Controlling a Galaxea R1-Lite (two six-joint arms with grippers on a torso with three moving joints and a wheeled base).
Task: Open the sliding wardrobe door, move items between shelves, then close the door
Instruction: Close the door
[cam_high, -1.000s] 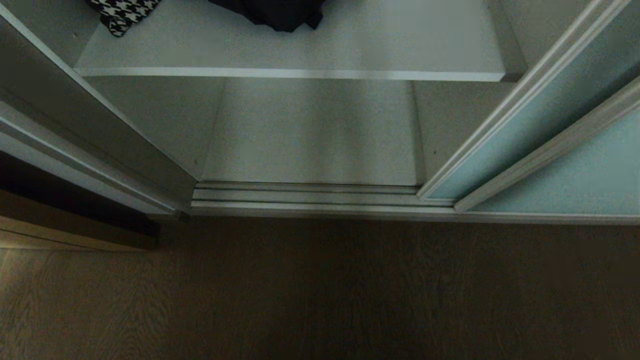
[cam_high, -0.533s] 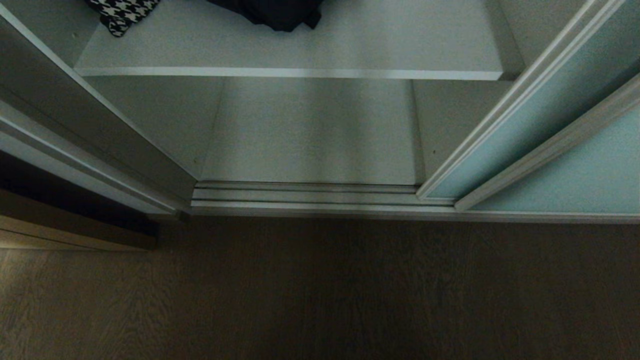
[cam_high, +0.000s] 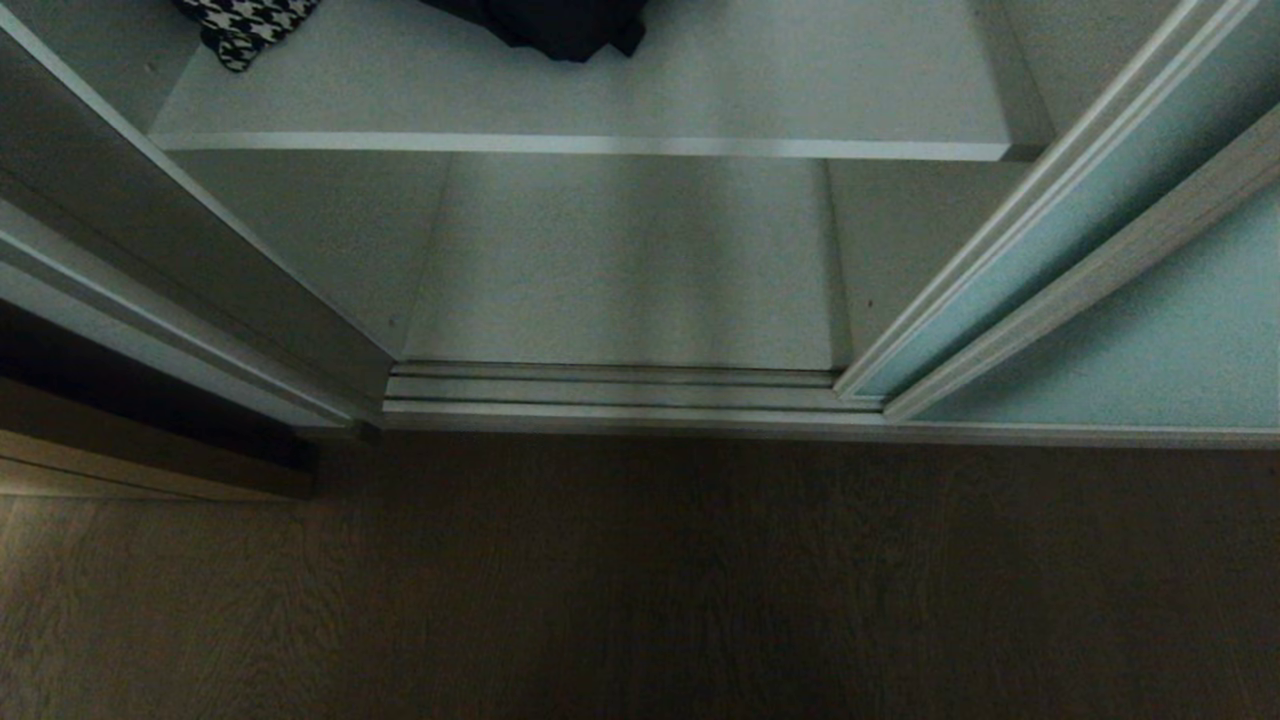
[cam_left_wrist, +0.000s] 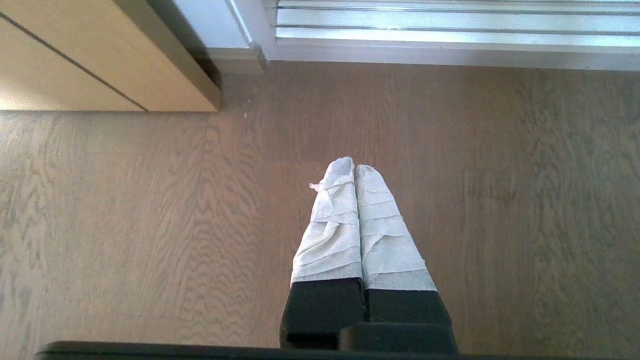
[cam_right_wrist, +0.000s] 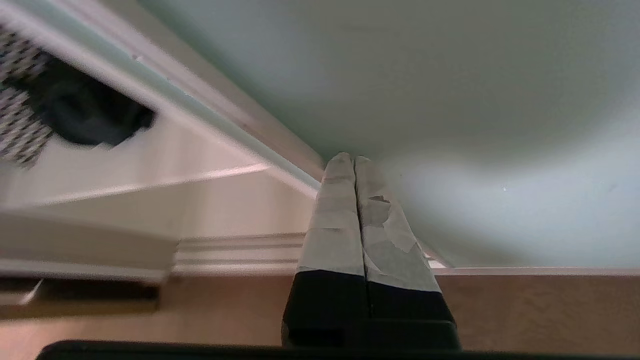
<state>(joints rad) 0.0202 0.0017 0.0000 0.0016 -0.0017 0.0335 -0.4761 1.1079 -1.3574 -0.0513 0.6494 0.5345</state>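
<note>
With its taped fingers (cam_right_wrist: 372, 220) pressed flat together and nothing between them, the right gripper (cam_right_wrist: 355, 159) has its tips against the frosted glass of the door (cam_right_wrist: 450, 90), just beside the door's silver frame edge. The head view shows neither arm. There the door (cam_high: 1130, 320) stands at the right side of the wardrobe opening, its frame running up from the bottom track (cam_high: 610, 388) to the upper right corner, with a second glass panel (cam_high: 1010, 270) just behind it, nearer the shelves.

The left gripper (cam_left_wrist: 354, 167) is clenched too, its wrapped fingers (cam_left_wrist: 332, 225) closed on nothing. It hangs over the wood floor (cam_left_wrist: 125, 210) in front of the track (cam_left_wrist: 450, 22), well apart from the door, with a beige cabinet (cam_left_wrist: 60, 70) off at the floor's far corner.

Inside the wardrobe, the black garment (cam_high: 560, 25) lies at the back edge of the upper shelf (cam_high: 780, 90), near its middle. A houndstooth cloth (cam_high: 245, 25) lies in that shelf's back left corner, apart from the garment. The lower shelf (cam_high: 620, 260), beneath it, reaches forward to the track. In the right wrist view both cloths show blurred, the black garment (cam_right_wrist: 85, 112) lying just beside the checked one (cam_right_wrist: 20, 135).
</note>
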